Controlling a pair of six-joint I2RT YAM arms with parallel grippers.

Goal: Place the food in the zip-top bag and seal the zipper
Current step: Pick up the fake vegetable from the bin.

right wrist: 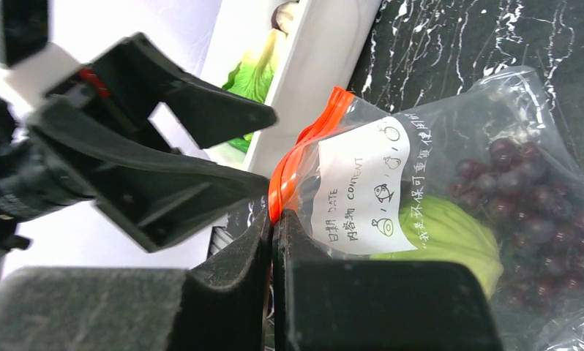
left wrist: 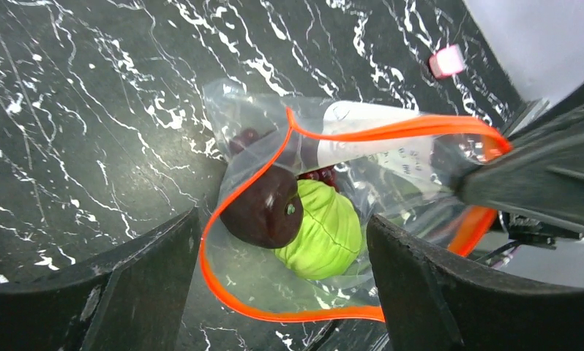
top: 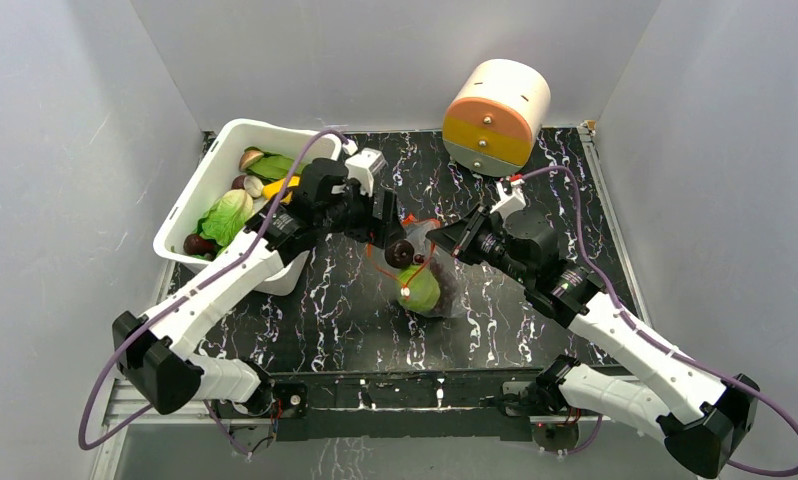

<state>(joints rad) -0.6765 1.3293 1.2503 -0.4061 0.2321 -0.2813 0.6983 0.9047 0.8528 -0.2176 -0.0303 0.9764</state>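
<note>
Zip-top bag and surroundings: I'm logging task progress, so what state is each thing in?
zip-top bag: mouth open, holding food.
zipper: unsealed, spread in a loop.
right gripper: shut on the bag's rim.
left gripper: open above the mouth.
dark round fruit: lying in the mouth.
cabbage: inside the bag.
grape bunch: inside the bag.
white bin: food inside.

Clear bag (top: 437,300) sits mid-table (top: 315,310), mouth up, orange-red zipper (top: 379,262) looped open. Green cabbage (top: 421,290) inside, dark round fruit (top: 400,251) at the mouth. Left gripper (top: 388,222) just above the fruit, right gripper (top: 443,240) at the mouth's right edge. White bin (top: 271,128) far left holds leafy vegetables (top: 227,215). Orange-cream drum (top: 495,115) at the back, just right of centre.
</note>
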